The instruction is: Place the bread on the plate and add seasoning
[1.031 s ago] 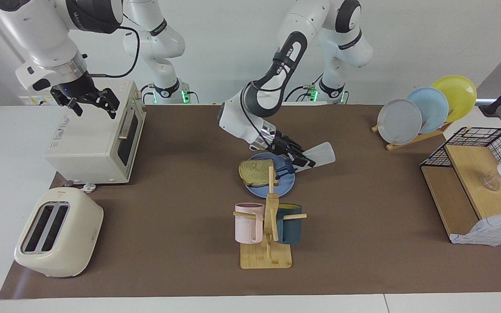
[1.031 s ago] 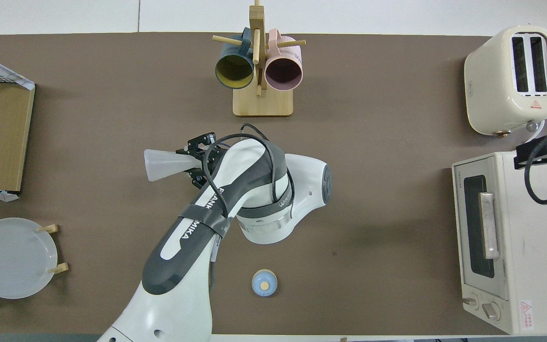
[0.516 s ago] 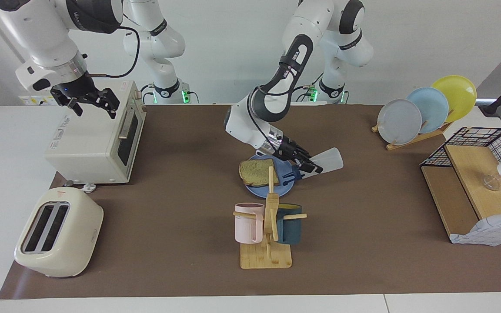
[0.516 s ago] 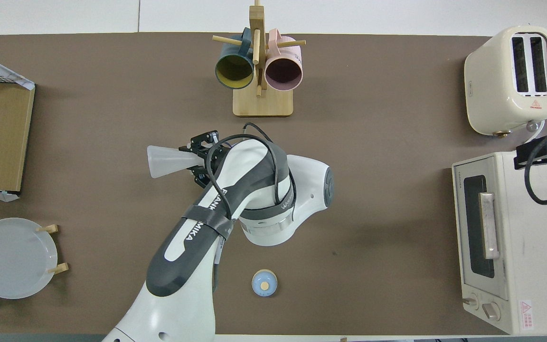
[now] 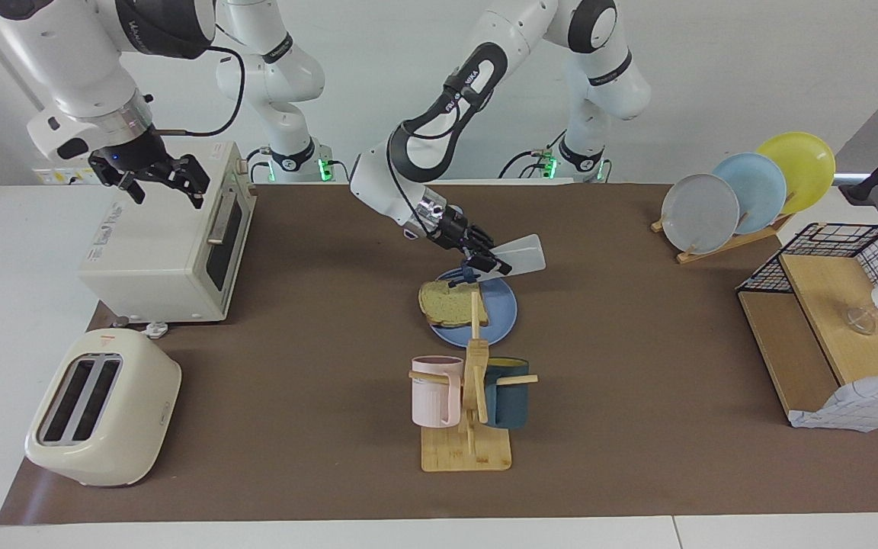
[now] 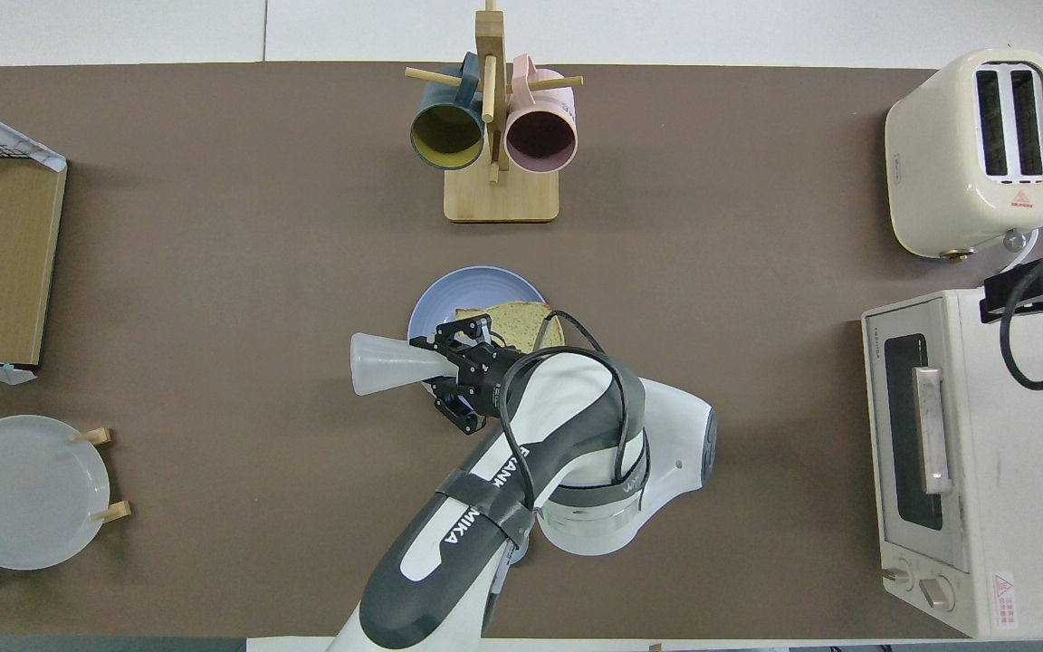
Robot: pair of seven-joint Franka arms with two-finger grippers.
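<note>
While tipping the seasoning (image 5: 519,254) cap-down, left gripper (image 5: 485,263) pinching its neck, probably sprinkling bread (image 5: 450,300) beneath on plate (image 5: 504,309); right gripper (image 5: 151,177) idling spread over the oven (image 5: 168,244).

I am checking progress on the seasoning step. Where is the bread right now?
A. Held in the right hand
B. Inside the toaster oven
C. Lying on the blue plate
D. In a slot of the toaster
C: the bread lies flat on the blue plate, while the left hand holds the seasoning bottle tipped over it.
</note>
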